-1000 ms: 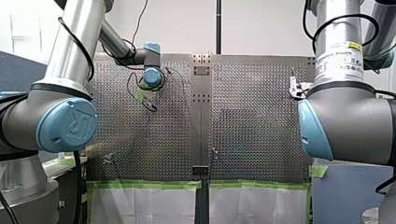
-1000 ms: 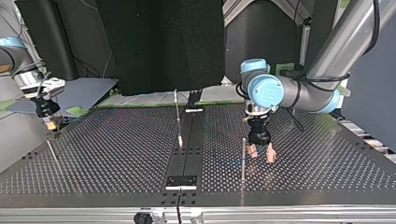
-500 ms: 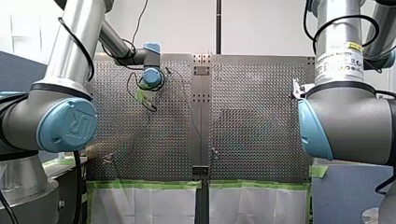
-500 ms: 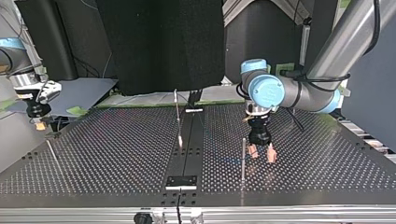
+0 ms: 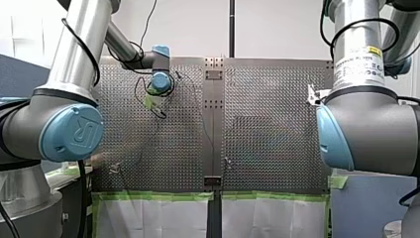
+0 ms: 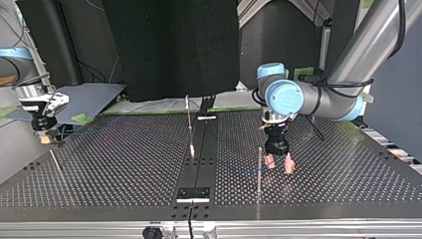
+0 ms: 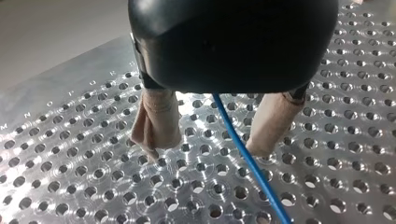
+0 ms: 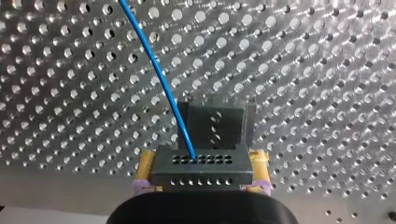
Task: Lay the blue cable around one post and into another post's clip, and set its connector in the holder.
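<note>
- Your right gripper (image 8: 201,163) was clamped on the connector (image 8: 201,170). Its yellow pads (image 8: 145,169) pressed the block's two short ends, so the block's long axis ran crosswise between the fingers.
- The holder (image 8: 217,125) stood just ahead of the connector, with its opening facing the block's long side. I judge the coming move turned on that short gap: straight ahead and down, with little or no twist.
- The blue cable (image 8: 154,65) left the connector's upper face. It ran off past one side of the holder and out over the perforated table (image 8: 327,70).
- Your right arm was by far the nearer to the holder, and your left arm worked well apart from it.
- Your left gripper (image 7: 205,150) stood open and low over the table, with its beige pads (image 7: 156,121) spread. The cable passed between them, closer to one pad than the other. Whether it brushed that pad I could not tell.
- In the top view that gripper sat just beside a thin upright post (image 6: 259,169). A second post (image 6: 189,124) leaned near the table's middle strip. Which one carried the clip was too small to tell.
- The right wrist view gave you the line-up of connector and holder, but not the height between them. The top view showed your right gripper low at the table's left edge, but the holder was not to be made out there. The front view hid both grippers behind the arms.
</note>
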Action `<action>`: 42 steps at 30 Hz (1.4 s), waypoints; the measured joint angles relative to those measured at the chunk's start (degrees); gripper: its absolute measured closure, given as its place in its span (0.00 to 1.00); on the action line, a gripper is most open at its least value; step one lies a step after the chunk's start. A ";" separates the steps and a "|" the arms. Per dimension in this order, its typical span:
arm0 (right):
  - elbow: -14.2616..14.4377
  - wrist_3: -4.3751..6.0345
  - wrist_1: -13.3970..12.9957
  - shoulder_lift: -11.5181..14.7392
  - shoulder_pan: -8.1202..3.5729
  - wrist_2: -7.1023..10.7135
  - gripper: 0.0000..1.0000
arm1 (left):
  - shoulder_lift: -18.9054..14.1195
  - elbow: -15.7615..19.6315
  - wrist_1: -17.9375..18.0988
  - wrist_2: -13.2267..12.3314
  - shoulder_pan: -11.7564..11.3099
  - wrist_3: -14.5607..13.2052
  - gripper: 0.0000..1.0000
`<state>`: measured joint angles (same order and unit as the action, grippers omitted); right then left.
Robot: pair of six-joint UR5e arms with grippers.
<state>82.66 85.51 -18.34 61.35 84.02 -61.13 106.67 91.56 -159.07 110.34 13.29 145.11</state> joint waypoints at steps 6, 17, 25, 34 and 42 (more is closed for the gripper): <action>-0.53 0.32 -0.46 -0.95 0.65 -0.07 0.99 | -0.01 0.00 0.06 -0.04 -0.02 0.01 0.00; -1.32 1.06 -0.72 -1.09 1.58 -0.65 0.99 | 0.00 -0.04 0.00 -0.13 -0.14 0.02 0.00; -1.33 1.88 -1.35 -1.12 1.68 -2.06 0.99 | 0.00 -0.03 0.03 -0.18 -0.23 0.01 0.00; -1.30 2.84 -2.63 -1.18 2.12 -3.11 0.99 | 0.00 0.00 0.07 -0.18 -0.26 0.00 0.00; -1.28 3.41 -3.30 -1.26 2.50 -3.70 0.99 | 0.02 0.00 0.12 -0.34 -0.26 0.14 0.00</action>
<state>81.38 88.92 -21.64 60.09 86.52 -64.82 106.69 91.56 -158.95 110.01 13.03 145.25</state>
